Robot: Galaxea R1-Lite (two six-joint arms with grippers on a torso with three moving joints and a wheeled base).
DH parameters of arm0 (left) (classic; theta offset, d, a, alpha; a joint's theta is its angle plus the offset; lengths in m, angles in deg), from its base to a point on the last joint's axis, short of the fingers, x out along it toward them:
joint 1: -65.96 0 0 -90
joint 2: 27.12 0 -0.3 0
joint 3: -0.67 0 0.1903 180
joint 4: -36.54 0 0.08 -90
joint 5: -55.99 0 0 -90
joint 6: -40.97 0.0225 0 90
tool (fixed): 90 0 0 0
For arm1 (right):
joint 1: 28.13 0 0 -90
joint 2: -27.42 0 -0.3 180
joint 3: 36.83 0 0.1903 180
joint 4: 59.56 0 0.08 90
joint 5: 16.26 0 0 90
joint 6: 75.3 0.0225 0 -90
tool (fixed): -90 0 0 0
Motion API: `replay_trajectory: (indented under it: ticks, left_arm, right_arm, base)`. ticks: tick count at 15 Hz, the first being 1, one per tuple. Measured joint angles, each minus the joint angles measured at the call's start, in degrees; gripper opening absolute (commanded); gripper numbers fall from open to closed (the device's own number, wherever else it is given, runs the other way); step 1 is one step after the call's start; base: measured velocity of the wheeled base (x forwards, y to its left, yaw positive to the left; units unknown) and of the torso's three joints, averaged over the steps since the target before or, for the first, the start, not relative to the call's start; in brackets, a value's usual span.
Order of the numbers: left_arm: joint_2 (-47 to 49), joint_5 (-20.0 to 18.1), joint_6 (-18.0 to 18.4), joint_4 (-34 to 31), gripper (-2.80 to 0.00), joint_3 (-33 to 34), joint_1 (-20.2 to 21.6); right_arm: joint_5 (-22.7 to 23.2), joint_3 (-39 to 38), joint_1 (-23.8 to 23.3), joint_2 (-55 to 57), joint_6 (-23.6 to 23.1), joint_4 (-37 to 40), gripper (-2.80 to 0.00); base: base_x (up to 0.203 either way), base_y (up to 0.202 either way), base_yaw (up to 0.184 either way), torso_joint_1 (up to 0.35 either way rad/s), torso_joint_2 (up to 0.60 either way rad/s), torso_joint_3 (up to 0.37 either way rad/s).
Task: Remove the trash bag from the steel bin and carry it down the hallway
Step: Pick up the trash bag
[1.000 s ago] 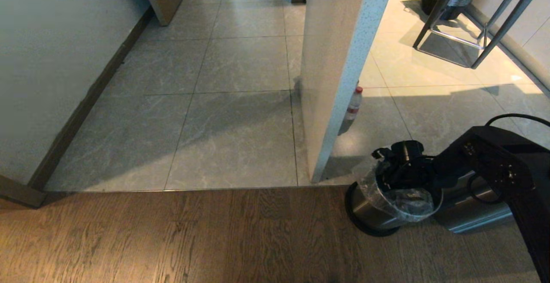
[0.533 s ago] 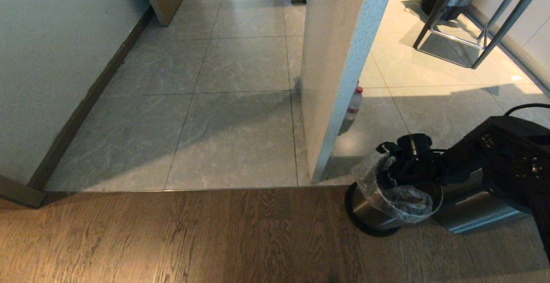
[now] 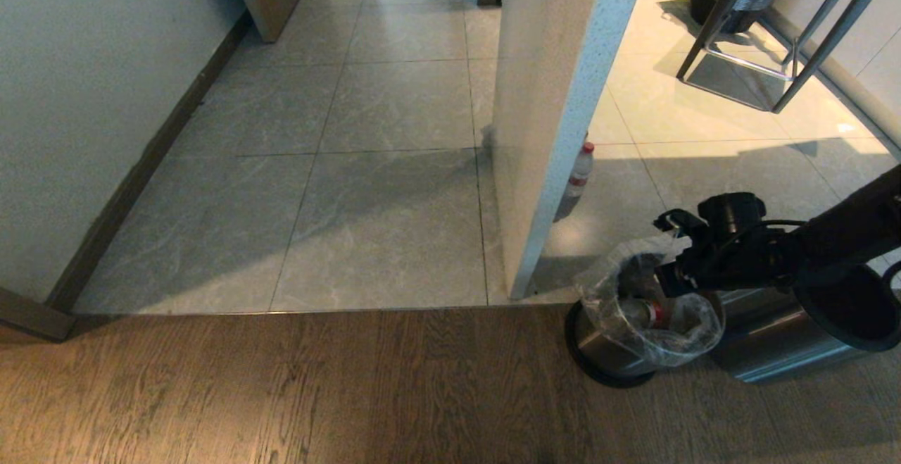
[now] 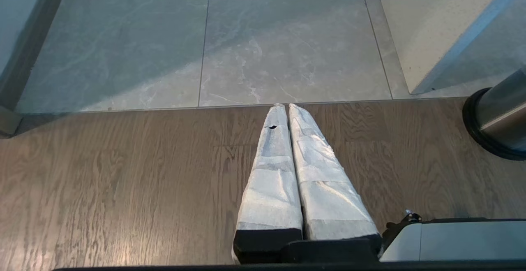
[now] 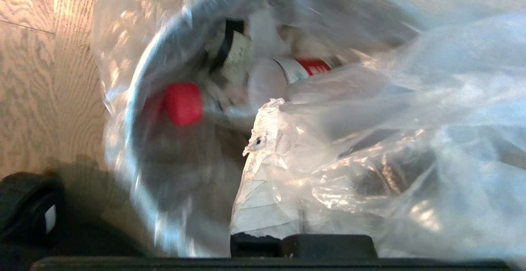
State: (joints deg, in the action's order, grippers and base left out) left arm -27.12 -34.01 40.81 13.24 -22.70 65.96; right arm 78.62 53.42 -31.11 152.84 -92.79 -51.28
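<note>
The right gripper (image 3: 669, 256), its white-wrapped fingers (image 5: 263, 160) pressed together on a fold of the thin, crinkly clear plastic trash bag (image 3: 651, 309), sits at the far rim of the bag's mouth; film drapes over one finger and hides the fingertips, and the right wrist view is smeared. Below the claw the bag hangs inside the small round brushed-steel bin (image 3: 605, 348) on the brown wood-plank floor (image 3: 281, 386), holding a red-capped bottle (image 5: 183, 103) and blurred litter. Beyond the claw lies the grey tiled hallway (image 3: 394, 168); the left gripper (image 4: 287, 108), pressed together and empty, hangs over the planks, well apart.
</note>
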Motion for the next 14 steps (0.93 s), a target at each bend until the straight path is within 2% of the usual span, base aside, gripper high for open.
replay_trajectory:
  ticks: [7, 14]
  left_arm:
    - [0.0, 0.0, 0.0, 0.0, -2.8, 0.0, 0.0]
    - [0.0, 0.0, 0.0, 0.0, -2.8, 0.0, 0.0]
  right_arm:
    - [0.2, -6.2, -1.7, -13.4, -0.1, 1.2, -2.8]
    - [1.5, -8.3, -2.5, -20.9, 0.0, 1.4, -2.8]
  base:
    - [0.0, 0.0, 0.0, 0.0, 0.0, 0.0]
    - [0.0, 0.0, 0.0, 0.0, 0.0, 0.0]
